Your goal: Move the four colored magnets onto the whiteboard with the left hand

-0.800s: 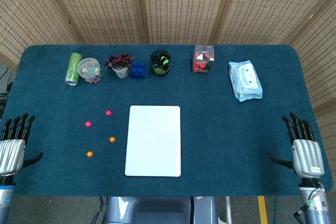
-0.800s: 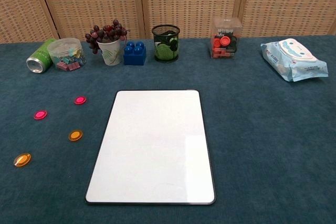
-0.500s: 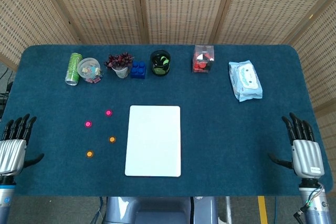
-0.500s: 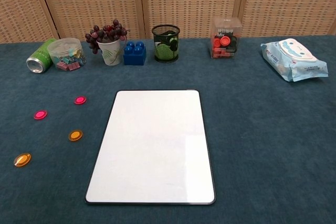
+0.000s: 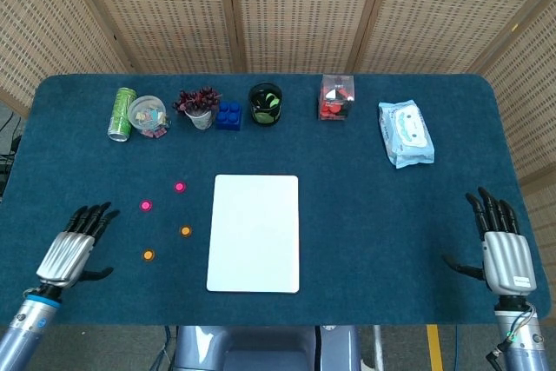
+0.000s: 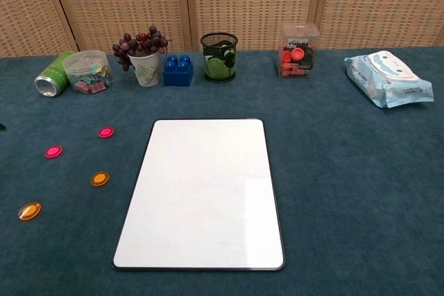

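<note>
Silver left hand hovers empty, fingers spread, seemingly clear of the magnets

A bench with rounded far corners fills most of both views, covered edge to edge in dark teal, felt-like cloth. Behind it stands a folding screen of pale woven cane panels set in light wooden frames; its outer panels angle forward along the left and right sides of the bench. Under the near edge, a strip of grey floor shows, crossed by a short yellow line. The light is even and soft, casting only faint shadows.
</note>
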